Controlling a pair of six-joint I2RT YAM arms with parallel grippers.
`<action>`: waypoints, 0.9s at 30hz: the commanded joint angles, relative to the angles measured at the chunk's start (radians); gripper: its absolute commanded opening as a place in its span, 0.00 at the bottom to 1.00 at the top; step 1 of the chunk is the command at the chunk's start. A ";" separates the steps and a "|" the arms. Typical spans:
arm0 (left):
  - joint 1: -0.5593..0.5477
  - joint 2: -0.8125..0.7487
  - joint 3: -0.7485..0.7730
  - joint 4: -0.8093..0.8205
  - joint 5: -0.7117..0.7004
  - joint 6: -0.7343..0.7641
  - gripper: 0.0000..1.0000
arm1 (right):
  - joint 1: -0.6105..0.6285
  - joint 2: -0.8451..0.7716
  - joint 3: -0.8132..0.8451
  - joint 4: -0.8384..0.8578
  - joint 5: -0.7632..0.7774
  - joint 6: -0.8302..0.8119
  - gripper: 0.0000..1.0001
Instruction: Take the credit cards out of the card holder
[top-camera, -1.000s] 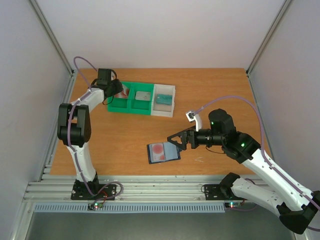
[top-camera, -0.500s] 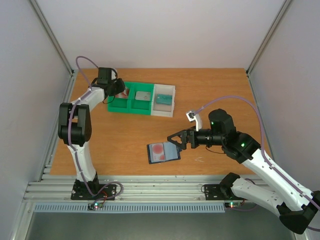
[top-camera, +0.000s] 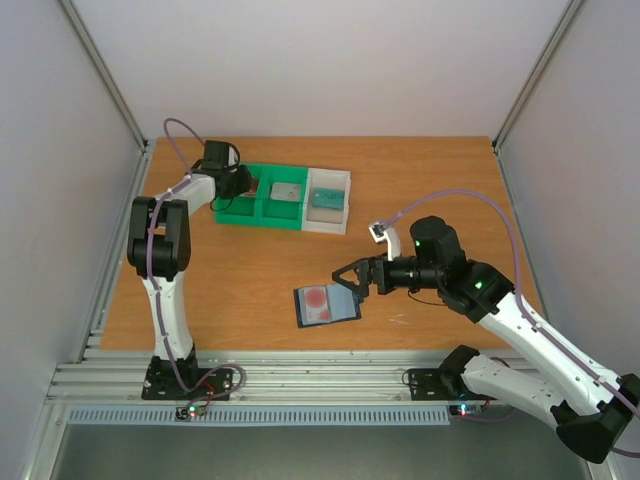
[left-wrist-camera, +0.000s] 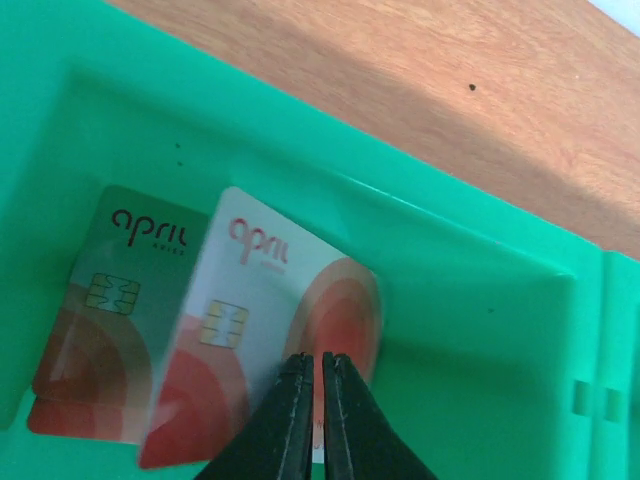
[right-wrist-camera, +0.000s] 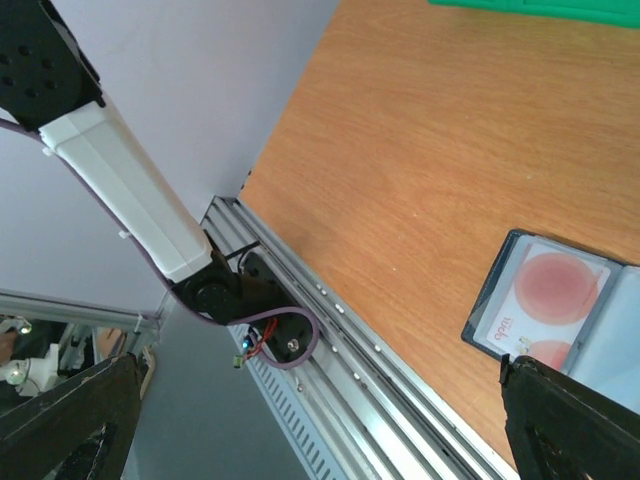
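Observation:
The card holder (top-camera: 326, 305) lies open on the table, with a credit card (top-camera: 317, 297) with a red blotch in its pocket. It also shows in the right wrist view (right-wrist-camera: 560, 300). My right gripper (top-camera: 350, 281) is wide open, well above the table. My left gripper (top-camera: 240, 184) is down in the left compartment of the green tray (top-camera: 232, 214). In the left wrist view its fingers (left-wrist-camera: 312, 362) are shut over a credit card (left-wrist-camera: 250, 320) tilted up there. A second card (left-wrist-camera: 110, 310) lies beside it.
The tray's middle compartment holds a grey flat item (top-camera: 288, 190) and its white end compartment holds a teal item (top-camera: 326, 197). An aluminium rail (top-camera: 300, 380) runs along the near table edge. Grey walls close in the left, right and back.
My left arm has swung its elbow to the right, with the gripper still in the green compartment. The right arm has barely moved and the card holder has not moved.

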 joint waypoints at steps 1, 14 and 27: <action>0.004 0.020 0.032 0.003 -0.043 0.035 0.07 | -0.003 0.020 0.031 -0.011 0.012 -0.003 0.98; 0.005 -0.017 0.046 -0.056 -0.089 0.070 0.10 | -0.003 0.022 0.028 -0.014 0.020 0.005 0.98; 0.004 -0.251 0.019 -0.187 0.120 -0.010 0.54 | -0.003 0.032 0.055 -0.168 0.246 0.005 0.98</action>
